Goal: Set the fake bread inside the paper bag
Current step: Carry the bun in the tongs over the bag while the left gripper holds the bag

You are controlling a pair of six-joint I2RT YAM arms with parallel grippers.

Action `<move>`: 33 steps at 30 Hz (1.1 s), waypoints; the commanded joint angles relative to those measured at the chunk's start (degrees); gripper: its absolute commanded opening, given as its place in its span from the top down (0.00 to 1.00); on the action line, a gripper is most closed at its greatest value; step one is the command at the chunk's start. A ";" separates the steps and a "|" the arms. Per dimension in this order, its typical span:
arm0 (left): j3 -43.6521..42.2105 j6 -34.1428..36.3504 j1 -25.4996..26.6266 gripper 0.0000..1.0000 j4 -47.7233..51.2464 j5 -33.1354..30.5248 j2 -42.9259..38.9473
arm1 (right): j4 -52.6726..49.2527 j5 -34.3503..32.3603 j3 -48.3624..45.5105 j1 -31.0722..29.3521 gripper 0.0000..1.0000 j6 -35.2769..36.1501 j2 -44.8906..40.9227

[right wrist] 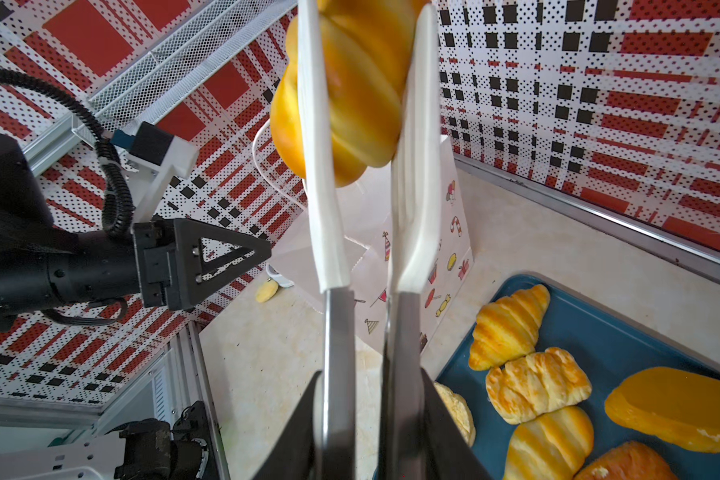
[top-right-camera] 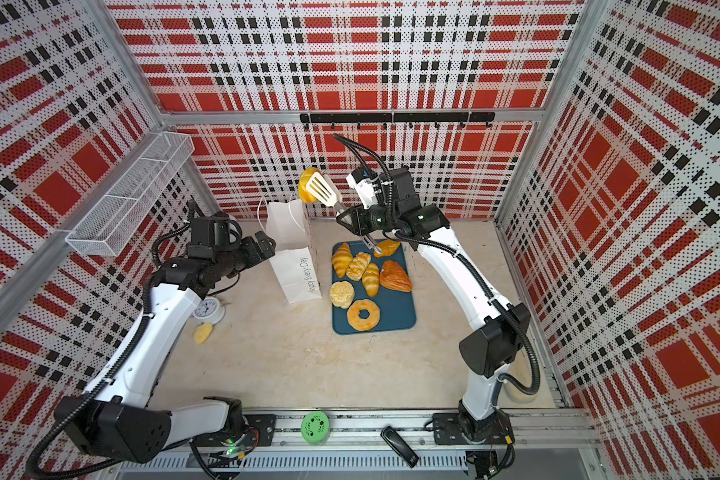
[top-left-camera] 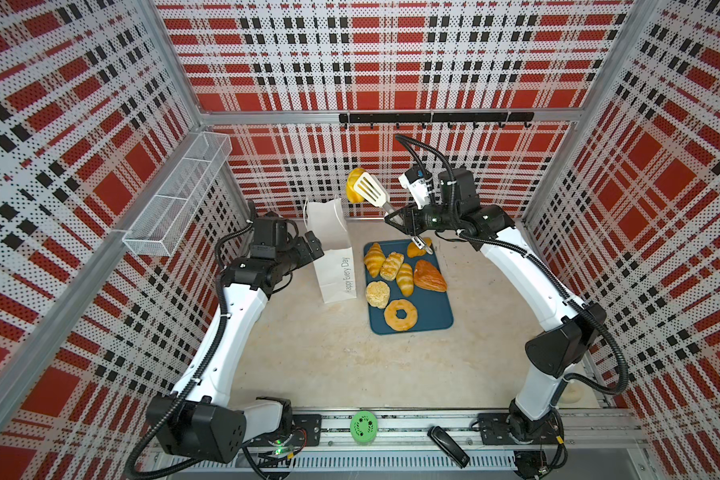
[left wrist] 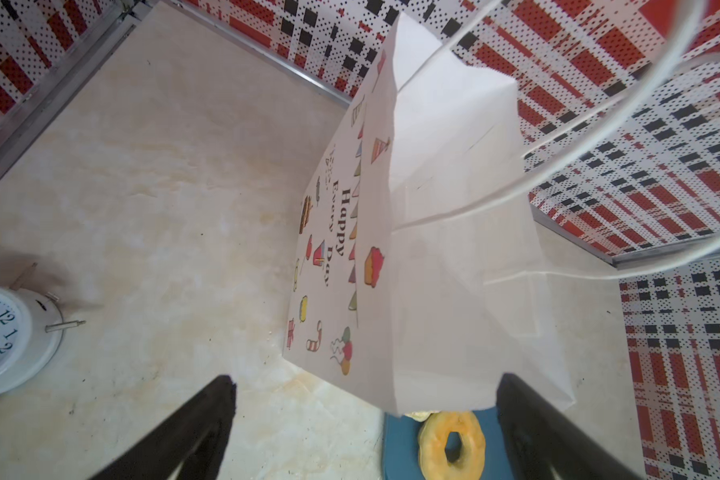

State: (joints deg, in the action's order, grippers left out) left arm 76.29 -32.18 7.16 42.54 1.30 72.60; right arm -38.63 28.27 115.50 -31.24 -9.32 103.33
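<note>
A twisted roll (top-left-camera: 353,187) high near the paper bag (top-left-camera: 335,266).
Our right claw (right wrist: 371,432) grips white slotted tongs (top-left-camera: 371,191) pinching the glossy golden roll; our left claw (top-left-camera: 313,246) gapes wide beside the bag.

The white paper bag (top-left-camera: 336,272) carries the words "Happy Every Day" in grey on one side, readable in both top views. In the left wrist view the same words stand in dark letters on a face printed with small coloured party drawings. The white alarm clock (left wrist: 5,336) on the table shows the numerals 11, 12, 1, 2 and 3 on the visible part of its dial.
</note>
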 commanded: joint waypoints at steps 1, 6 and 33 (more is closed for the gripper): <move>-1.85 -2.99 -1.24 0.01 0.09 0.22 -2.09 | 5.50 -2.15 2.58 -2.31 0.67 3.16 0.46; -4.97 -5.44 -3.05 0.01 -2.38 1.80 -3.86 | 7.08 -6.53 0.93 -5.21 0.67 5.89 -0.71; -6.07 -7.24 0.80 0.01 -2.79 1.01 -6.19 | -4.43 -26.34 5.26 -14.69 0.66 24.53 3.74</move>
State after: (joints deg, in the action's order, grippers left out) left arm 70.70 -38.70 7.64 40.84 3.77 68.16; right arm -44.10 5.78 117.89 -45.47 11.44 106.15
